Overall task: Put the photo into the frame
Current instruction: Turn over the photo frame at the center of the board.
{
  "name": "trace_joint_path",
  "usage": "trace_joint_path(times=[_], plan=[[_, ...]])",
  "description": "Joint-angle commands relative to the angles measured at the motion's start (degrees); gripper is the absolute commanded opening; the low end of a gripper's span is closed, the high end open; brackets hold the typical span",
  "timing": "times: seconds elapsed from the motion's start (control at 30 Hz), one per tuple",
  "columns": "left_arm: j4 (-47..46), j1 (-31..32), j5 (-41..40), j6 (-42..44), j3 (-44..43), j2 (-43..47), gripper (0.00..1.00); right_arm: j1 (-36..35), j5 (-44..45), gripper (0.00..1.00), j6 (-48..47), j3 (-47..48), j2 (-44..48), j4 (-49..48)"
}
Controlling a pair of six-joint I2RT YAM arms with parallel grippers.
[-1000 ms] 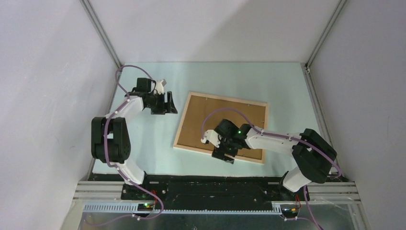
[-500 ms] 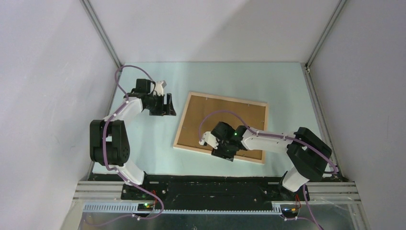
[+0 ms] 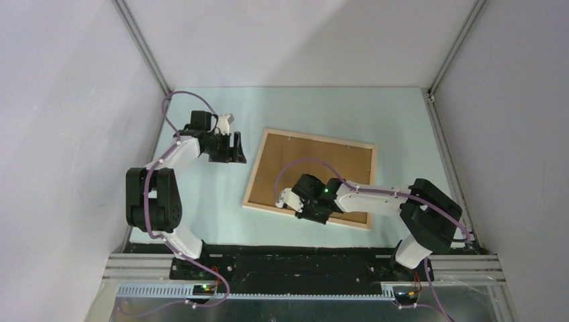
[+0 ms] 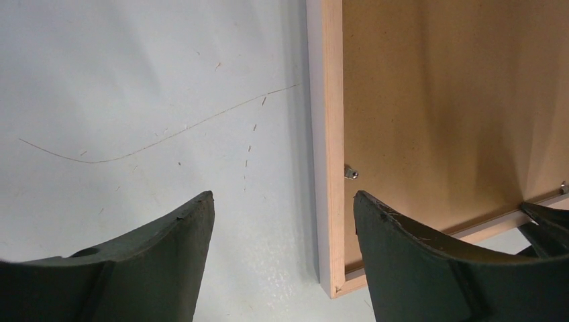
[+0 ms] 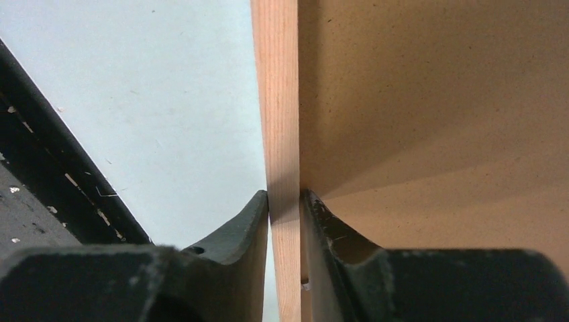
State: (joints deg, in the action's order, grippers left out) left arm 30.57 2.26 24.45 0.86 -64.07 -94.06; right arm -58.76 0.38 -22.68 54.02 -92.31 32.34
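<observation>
The right pincer (image 5: 284,201) is clenched on the near wooden rail of the frame (image 5: 275,100), which lies face down on the table (image 3: 201,194), backing board (image 3: 315,164) up, probably to lift that edge. The left pincer (image 4: 283,201) hangs released just beside the frame's left rail, grasping nothing; the photo is not visible.

Pale wood frame (image 3: 254,170), brown backing (image 3: 302,144), seemingly mint table (image 3: 215,194)

frame (image 4: 325,134) | lies flat, back up, slightly askew | pale bare-wood rim | brown board (image 3: 335,157) fills its back | middle of pale table (image 3: 201,201)
</observation>
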Motion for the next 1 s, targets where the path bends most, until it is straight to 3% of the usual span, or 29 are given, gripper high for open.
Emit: trace_joint_path(times=[0.0,0.17,0.3,0.5,0.73,0.87,0.97], plan=[[0.3,-0.2,-0.5,3.3,0.8,3.3,0.81,-0.6,-2.4,0.22,0.6,1.3,-2.1,-0.6],[0.2,-0.2,-2.2,6.1,2.4,6.6,0.83,0.4,-3.7,0.0,0.2,2.1,-1.1,0.3],[0.2,-0.2,-2.3,9.6,3.7,11.2,0.85,2.1,-5.4,0.0,-0.5,3.1,0.6,1.7],[0.2,0.0,-2.4,14.1,5.7,18.2,0.98,5.6,-9.0,0.0,-2.6,5.2,2.9,4.3],[-0.3,1.8,0.0,19.1,9.5,27.4,1.0,9.2,-14.1,0.0,-4.9,9.8,3.7,8.7],[-1.3,5.7,0.1,21.8,12.4,33.9,1.0,11.5,-17.6,0.0,-5.3,13.4,3.7,12.2],[-1.6,10.7,-4.2,25.2,13.3,36.6,1.0,13.3,-19.9,0.0,-5.7,16.9,3.6,14.8]])
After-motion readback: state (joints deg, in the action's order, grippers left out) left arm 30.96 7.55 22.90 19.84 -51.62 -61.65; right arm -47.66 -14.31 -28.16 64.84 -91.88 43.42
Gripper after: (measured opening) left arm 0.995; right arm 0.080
